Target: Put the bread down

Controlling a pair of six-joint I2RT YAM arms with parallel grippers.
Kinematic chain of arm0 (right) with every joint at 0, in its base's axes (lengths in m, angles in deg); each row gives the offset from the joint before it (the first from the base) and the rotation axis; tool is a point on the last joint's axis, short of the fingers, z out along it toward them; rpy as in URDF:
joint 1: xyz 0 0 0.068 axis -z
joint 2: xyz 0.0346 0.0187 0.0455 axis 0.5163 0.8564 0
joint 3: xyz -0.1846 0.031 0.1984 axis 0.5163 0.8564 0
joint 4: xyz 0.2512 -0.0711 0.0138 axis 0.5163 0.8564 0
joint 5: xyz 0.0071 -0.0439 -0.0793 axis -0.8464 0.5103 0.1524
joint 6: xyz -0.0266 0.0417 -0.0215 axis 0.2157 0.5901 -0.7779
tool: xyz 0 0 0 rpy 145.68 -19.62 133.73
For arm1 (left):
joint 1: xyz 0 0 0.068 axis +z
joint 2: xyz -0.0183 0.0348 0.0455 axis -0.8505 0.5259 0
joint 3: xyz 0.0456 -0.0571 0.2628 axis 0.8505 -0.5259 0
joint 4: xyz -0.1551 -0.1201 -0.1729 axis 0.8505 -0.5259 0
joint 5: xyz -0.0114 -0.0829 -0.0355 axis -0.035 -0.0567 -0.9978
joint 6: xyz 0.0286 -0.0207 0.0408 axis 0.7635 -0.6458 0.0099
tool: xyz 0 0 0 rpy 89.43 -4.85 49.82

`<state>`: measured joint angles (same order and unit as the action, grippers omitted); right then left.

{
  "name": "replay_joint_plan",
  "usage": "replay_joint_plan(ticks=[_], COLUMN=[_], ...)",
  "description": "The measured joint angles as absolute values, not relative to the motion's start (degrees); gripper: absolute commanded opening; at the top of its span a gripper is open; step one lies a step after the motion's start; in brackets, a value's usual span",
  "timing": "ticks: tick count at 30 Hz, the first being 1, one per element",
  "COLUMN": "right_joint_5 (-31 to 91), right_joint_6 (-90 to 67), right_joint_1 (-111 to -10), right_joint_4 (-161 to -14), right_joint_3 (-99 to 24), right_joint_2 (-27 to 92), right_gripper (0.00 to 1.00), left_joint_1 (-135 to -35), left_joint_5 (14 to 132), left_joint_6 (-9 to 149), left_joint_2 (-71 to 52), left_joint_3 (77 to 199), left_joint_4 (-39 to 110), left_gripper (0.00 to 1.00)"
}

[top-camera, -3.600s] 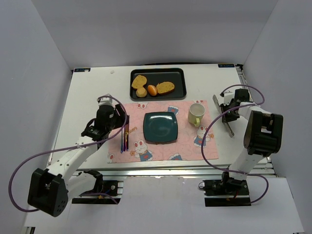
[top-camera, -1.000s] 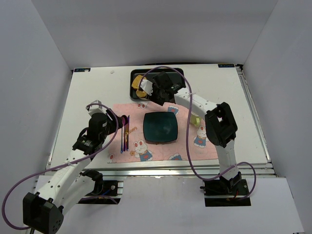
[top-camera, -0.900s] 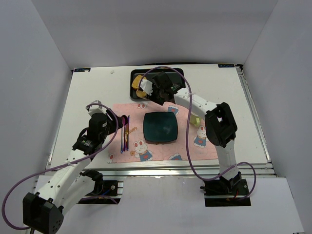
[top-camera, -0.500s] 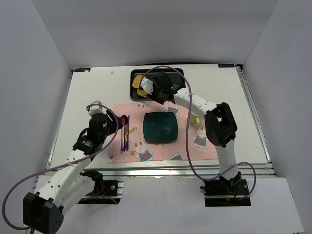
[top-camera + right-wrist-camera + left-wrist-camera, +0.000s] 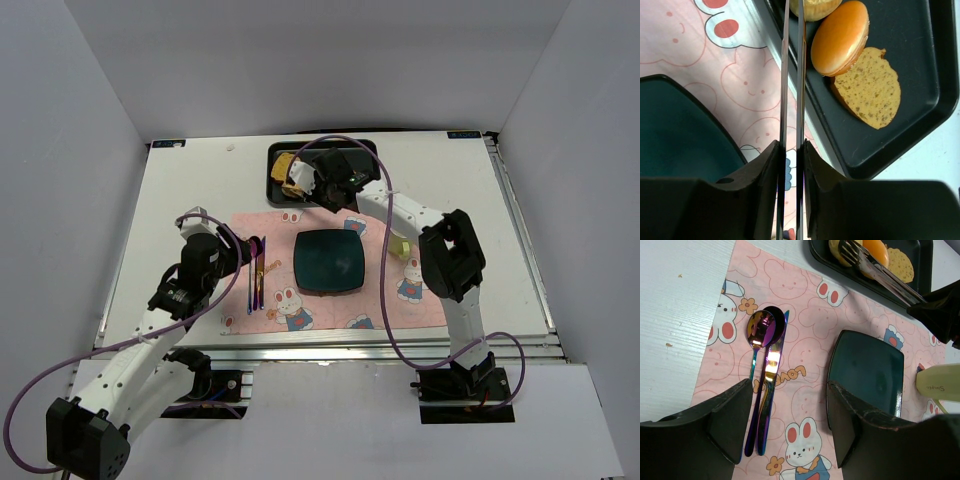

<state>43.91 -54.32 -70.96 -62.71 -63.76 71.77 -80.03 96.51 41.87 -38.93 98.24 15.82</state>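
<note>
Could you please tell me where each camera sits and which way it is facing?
Top external: above and behind the bases, looking down on the table; both arms show, left gripper and right gripper included.
Left wrist: on the left arm, looking down over the placemat and teal plate; its open fingers frame the bottom.
Right wrist: on the right arm, looking along the tongs toward the bun on the black tray; its fingers clamp the tongs.
Shared: all three show the teal plate and black tray.

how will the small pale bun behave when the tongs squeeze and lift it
The bun looks soft and light, so the thin metal tongs may dent it. Being round, it could roll or slip on the smooth black tray if nudged.
</note>
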Motion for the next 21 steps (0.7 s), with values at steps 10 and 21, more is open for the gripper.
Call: replay_joint_plan(ticks=[10,21], right_joint_5=[39.6,35.4], right_joint_6=[-50.8,-49.1], right_joint_1=[-70.5,-69.9], right_joint_4=[-61.1,-63.3], right_joint_3=[-63.7,-57.8], right_joint_2=[69.8,60.9], right_gripper=[0.00,0.00], left_joint_1=[-80.0,-80.0], left_joint_5=[96.5,96.5], left_joint_6=[41.9,41.9], left_joint_2=[-38.8,-37.8], left_joint_3=[98.3,98.3], left_joint_4=[15.9,16.5], left_gripper=[0.71,0.71])
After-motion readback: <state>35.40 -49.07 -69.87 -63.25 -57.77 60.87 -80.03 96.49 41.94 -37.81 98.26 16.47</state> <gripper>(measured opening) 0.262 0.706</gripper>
